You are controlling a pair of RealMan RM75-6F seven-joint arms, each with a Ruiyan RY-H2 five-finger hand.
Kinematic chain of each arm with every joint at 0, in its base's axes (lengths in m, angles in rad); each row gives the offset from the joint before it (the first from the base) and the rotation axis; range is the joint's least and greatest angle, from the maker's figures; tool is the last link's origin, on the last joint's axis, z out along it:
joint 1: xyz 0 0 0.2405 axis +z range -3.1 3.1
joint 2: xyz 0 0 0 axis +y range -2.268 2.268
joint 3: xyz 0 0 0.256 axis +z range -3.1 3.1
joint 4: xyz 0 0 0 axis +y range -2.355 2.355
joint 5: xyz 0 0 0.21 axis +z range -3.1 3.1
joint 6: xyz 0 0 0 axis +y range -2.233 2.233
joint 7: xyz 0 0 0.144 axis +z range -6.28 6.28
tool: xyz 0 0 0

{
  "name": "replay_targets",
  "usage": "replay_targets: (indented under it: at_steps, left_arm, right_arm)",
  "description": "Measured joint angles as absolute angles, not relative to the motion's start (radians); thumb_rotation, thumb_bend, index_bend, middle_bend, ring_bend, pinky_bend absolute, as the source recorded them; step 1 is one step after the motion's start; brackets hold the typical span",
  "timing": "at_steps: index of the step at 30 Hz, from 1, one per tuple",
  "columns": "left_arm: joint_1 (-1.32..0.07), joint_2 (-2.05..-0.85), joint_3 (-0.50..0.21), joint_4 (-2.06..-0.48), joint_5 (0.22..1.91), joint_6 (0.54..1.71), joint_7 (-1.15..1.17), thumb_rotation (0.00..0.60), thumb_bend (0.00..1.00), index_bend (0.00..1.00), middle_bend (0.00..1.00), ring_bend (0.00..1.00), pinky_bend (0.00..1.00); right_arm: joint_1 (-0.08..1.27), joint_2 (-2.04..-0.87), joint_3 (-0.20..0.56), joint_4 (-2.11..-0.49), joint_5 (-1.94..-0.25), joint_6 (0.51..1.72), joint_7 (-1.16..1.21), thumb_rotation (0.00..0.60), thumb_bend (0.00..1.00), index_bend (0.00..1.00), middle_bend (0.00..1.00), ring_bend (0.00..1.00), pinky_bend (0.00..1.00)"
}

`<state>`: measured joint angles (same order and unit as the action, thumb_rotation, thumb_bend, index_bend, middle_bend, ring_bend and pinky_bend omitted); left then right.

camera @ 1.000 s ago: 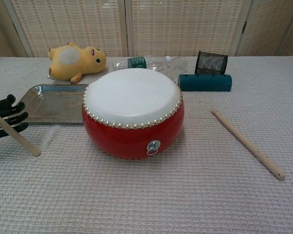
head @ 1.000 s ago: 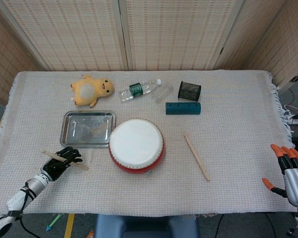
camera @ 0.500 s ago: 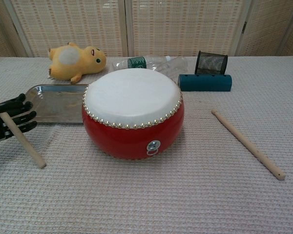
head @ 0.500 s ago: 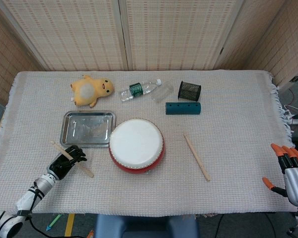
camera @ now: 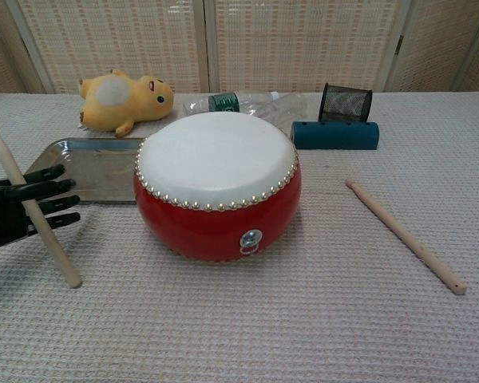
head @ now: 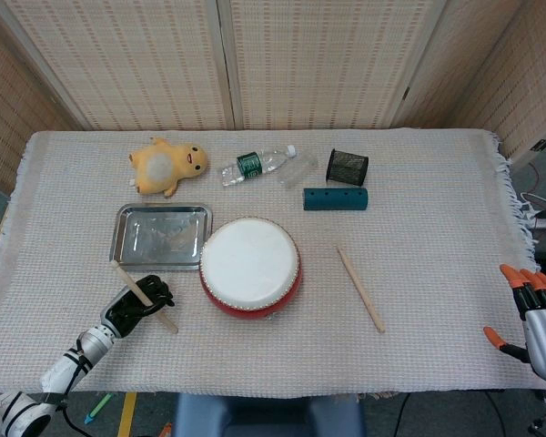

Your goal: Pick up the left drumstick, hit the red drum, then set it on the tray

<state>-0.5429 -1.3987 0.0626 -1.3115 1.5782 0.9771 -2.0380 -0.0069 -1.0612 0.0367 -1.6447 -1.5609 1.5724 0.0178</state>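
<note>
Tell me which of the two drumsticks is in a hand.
The left drumstick, held by the left hand beside the tray; the right drumstick lies untouched on the cloth right of the red drum.

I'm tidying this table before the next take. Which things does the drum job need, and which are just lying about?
Needed:
drumstick, held in the left robot hand
red drum

Lying about:
tray
second stick, right of the drum
plush toy
bottle
mesh cup
teal block
right robot hand, idle at the table edge
</note>
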Motion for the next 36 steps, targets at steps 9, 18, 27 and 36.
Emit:
replay_targets:
  at_steps: [9, 18, 27, 36]
  left_arm:
    - [-0.541, -1.41, 0.077, -1.319, 1.589, 0.994, -1.97, 0.6, 0.23, 0.55, 0.53, 0.46, 0.43]
    - [-0.532, -1.426, 0.09, -1.325, 1.595, 1.016, -1.889, 0.6, 0.2, 0.57, 0.55, 0.46, 0.42]
    - [-0.517, -1.445, 0.098, -1.343, 1.587, 1.032, -1.778, 0.6, 0.2, 0.66, 0.67, 0.57, 0.49]
    - [-0.502, -1.461, 0.101, -1.366, 1.579, 1.045, -1.699, 0.6, 0.2, 0.7, 0.73, 0.64, 0.61]
  right_arm:
    - [-0.009, -1.062, 0.037, -1.641, -1.563, 1.577, 0.022, 0.6, 0.18, 0.0, 0.13, 0.0, 0.11]
    - [-0.011, -1.061, 0.038, -1.643, -1.566, 1.581, 0.019, 0.6, 0.18, 0.0, 0.13, 0.0, 0.11]
    - [-0.012, -1.061, 0.039, -1.643, -1.571, 1.587, 0.019, 0.6, 0.18, 0.0, 0.13, 0.0, 0.11]
    - [-0.014, -1.06, 0.039, -1.644, -1.578, 1.595, 0.018, 0.6, 0.18, 0.0, 0.13, 0.0, 0.11]
